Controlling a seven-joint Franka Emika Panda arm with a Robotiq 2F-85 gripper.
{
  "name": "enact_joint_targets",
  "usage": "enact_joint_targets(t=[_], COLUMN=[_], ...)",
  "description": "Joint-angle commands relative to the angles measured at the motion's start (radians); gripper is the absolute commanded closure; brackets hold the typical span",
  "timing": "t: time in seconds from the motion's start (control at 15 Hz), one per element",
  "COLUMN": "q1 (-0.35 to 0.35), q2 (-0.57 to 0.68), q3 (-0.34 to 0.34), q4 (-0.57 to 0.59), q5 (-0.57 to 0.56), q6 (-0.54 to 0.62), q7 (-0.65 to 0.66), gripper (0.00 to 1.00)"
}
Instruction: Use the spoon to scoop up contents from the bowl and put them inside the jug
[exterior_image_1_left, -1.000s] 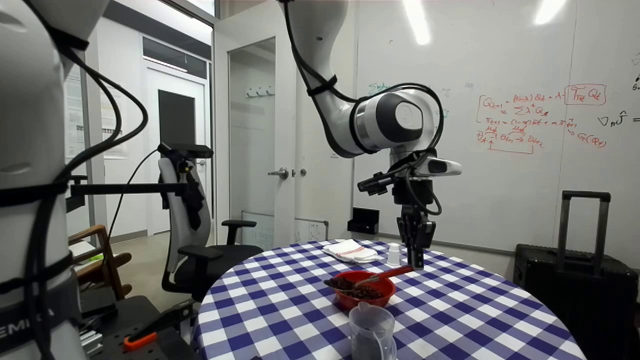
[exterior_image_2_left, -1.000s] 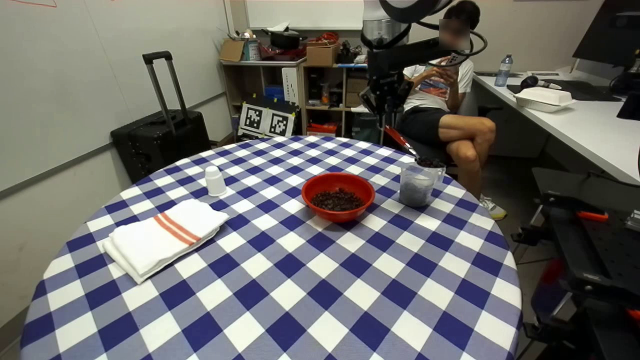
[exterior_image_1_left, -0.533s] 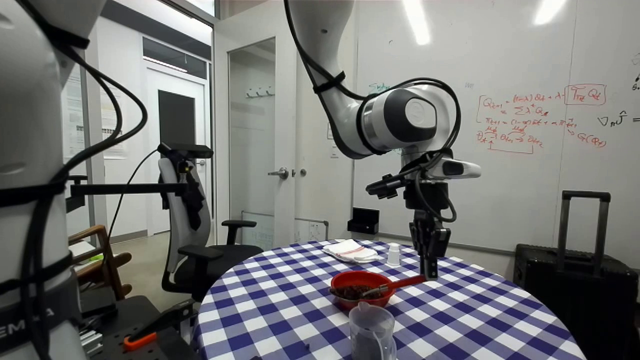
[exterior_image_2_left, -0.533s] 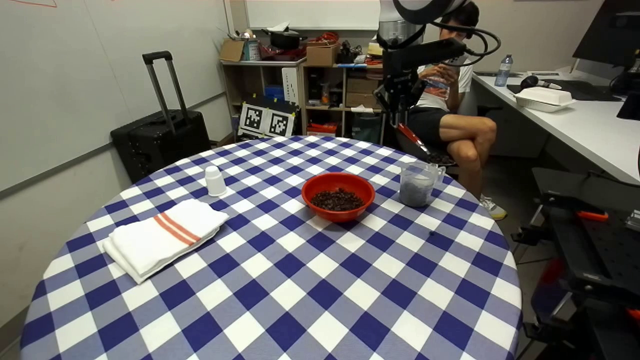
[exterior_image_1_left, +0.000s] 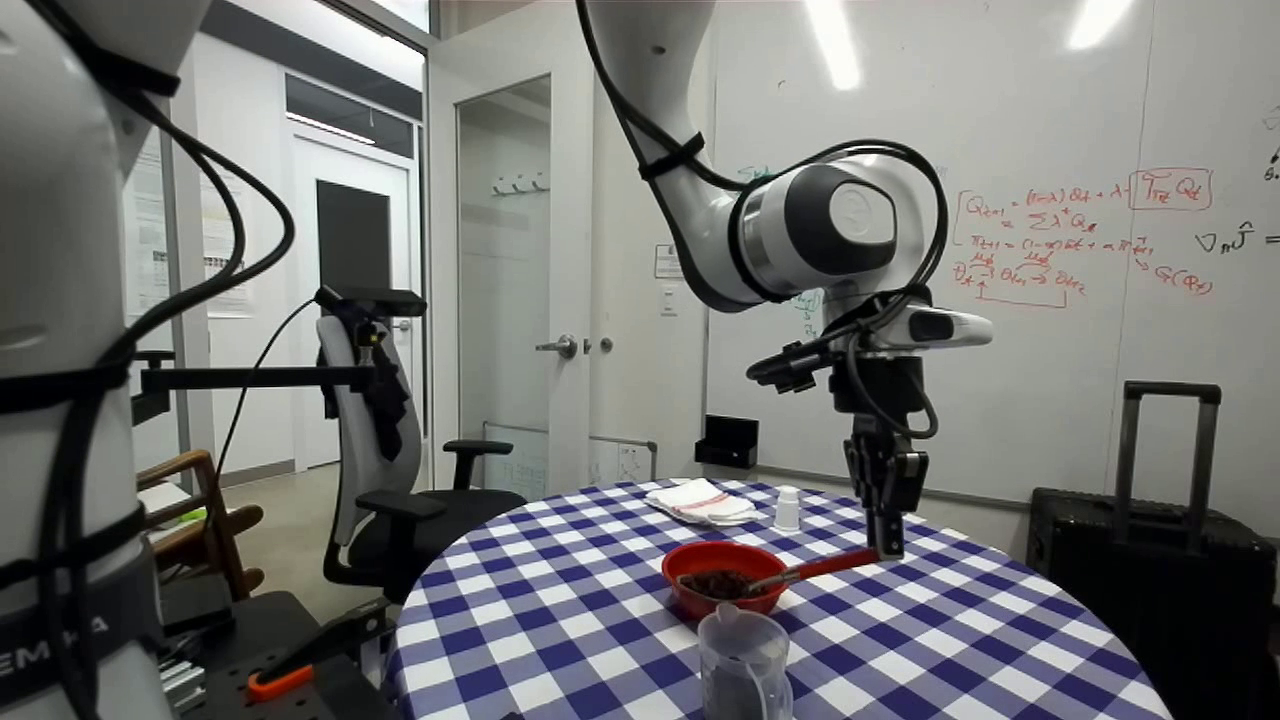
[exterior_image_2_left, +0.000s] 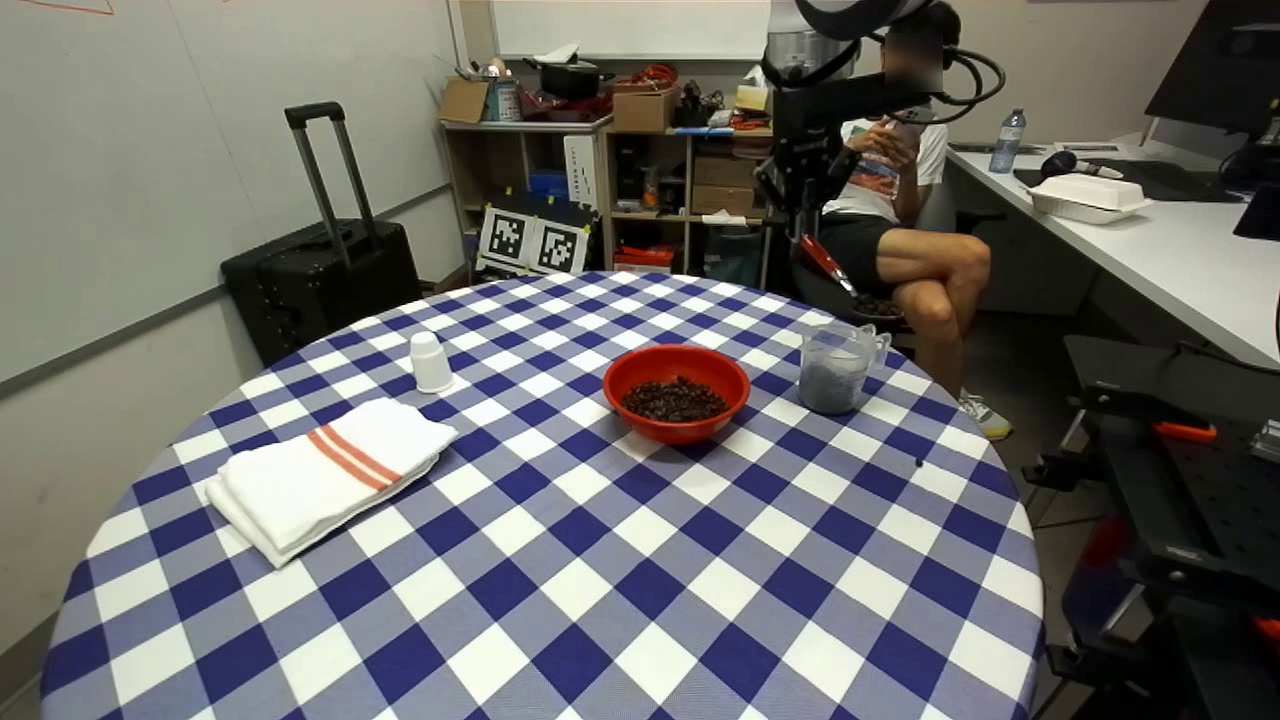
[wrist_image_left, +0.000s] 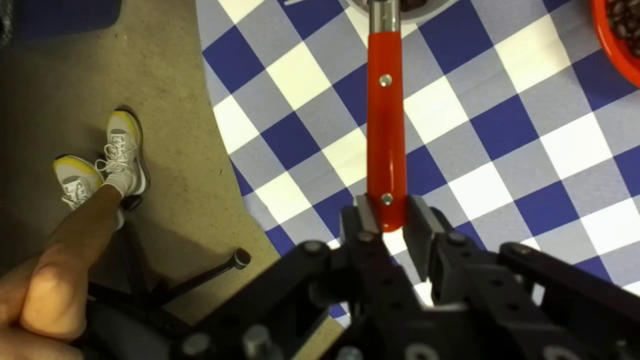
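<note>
Although the spoon (wrist_image_left: 386, 120) has shifted sideways over the last second, it still carries a heap of dark beans (exterior_image_2_left: 880, 307), which in an exterior view now shows above and beyond the rim of the jug (exterior_image_2_left: 832, 375) instead of against it. The gripper (wrist_image_left: 389, 214) travels along, its fingers (wrist_image_left: 421, 235) pinching the end of the handle from both sides. In the wrist view the spoon's neck crosses what looks like the jug's rim; the head is cut off there, so whether it sits squarely over the mouth cannot be told. A dark speck (exterior_image_2_left: 919, 462), absent a second ago, has come down on the tablecloth (exterior_image_2_left: 600, 600) and moved toward its edge, probably a bean lost from the load. The pour therefore seems still ahead, and a slow tilt would likely spare further spills.

The spoon's handle is glossy red with two round metal rivets, running into a shiny neck. Cloudy and see-through, the jug has a loop handle, with something dark grey showing low inside. Near it but apart sits the bowl (exterior_image_2_left: 660, 432), round, smooth, red and plastic-looking, with small shiny beans (exterior_image_2_left: 675, 402) in its bottom. Blue-and-white checks cover the cloth underneath. Farther out are a thick, soft folded towel (exterior_image_2_left: 330, 475) with orange stripes and a white tapered cup (exterior_image_2_left: 431, 364), seemingly upturned.
</note>
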Motion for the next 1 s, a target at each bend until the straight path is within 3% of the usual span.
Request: enact_joint_targets(t=[0.0,0.93], q1=[0.011,0.027], q2=[-0.004,0.055], q3=[-0.014,-0.048], q4=[0.008,0.067], q5=[-0.022,-0.141], q6=[0.021,0.033], q7=[0.057,0.233], gripper=[0.95,0.95])
